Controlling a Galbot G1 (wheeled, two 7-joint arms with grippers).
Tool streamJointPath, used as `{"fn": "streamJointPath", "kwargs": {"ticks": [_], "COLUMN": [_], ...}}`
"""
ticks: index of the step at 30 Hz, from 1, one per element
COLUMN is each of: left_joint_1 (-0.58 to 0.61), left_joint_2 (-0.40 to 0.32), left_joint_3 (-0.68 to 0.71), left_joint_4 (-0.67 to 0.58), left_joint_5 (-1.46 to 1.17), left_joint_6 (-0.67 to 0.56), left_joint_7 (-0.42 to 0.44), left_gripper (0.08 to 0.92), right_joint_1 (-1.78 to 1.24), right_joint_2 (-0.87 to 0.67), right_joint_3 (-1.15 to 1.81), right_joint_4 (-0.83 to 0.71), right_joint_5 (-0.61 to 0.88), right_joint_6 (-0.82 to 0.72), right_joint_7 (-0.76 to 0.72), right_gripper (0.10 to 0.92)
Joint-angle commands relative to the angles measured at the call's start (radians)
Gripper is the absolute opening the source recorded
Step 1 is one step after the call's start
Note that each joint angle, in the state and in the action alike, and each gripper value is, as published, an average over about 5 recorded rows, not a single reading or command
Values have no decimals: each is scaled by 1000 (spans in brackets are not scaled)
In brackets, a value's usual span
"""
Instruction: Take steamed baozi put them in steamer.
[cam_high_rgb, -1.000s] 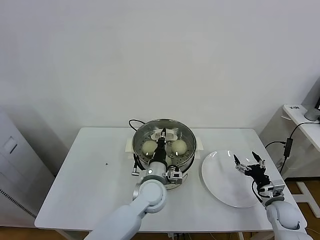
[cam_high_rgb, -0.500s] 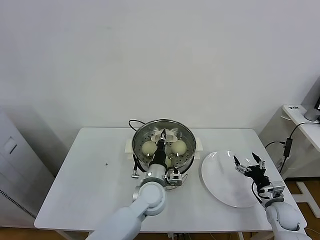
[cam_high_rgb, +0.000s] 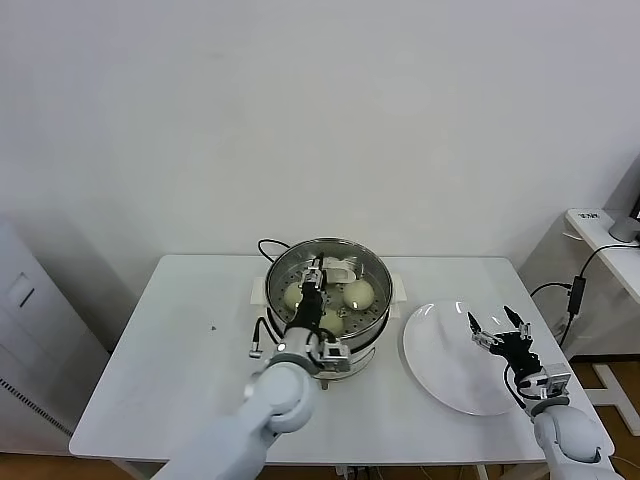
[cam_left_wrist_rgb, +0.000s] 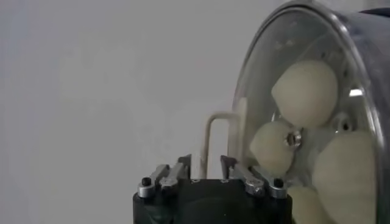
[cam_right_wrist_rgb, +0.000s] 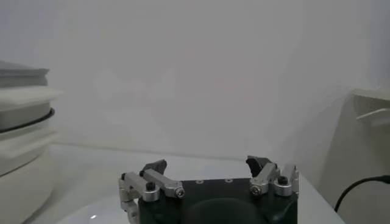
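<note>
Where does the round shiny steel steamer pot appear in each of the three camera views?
Head view: the round shiny steel steamer pot stands at the table's centre, far side, with the left claw over it.
Left wrist view: the pot's rim curves along the right side, cream-white buns inside.
Right wrist view: only its stacked side shows, at the left edge.
Shared landmark: the plain white wall.

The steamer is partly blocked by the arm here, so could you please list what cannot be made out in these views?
- Head view: the left gripper covers part of the steamer, so the steamed baozi cannot all be fully seen there.
- Left wrist view: the picture's edge cuts off the steamer's near side.
- Right wrist view: the right gripper body hides most of the white plate; the edge crops the steamer.
</note>
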Motion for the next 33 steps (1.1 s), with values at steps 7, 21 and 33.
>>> {"fn": "streamJointPath", "kwargs": {"ticks": [7, 21, 33], "left_joint_1": [98, 421, 559], "left_joint_2": [208, 134, 93], "left_joint_3": [-487, -936, -926], "left_joint_4": [-334, -288, -188], "left_joint_5": [-1419, -1728, -1489], "left_joint_6": [-324, -253, -300], "left_joint_7": [219, -181, -198], "left_gripper": [776, 823, 823], "right_joint_1": [17, -19, -83], "right_joint_2": [0, 14, 40], "right_joint_3": [-9, -31, 23], "right_joint_4": [-3, 141, 211], "right_joint_5": [8, 153, 93], "right_joint_6": [-20, -85, -88], "right_joint_7": [-16, 94, 75], "right_gripper": [823, 823, 823]}}
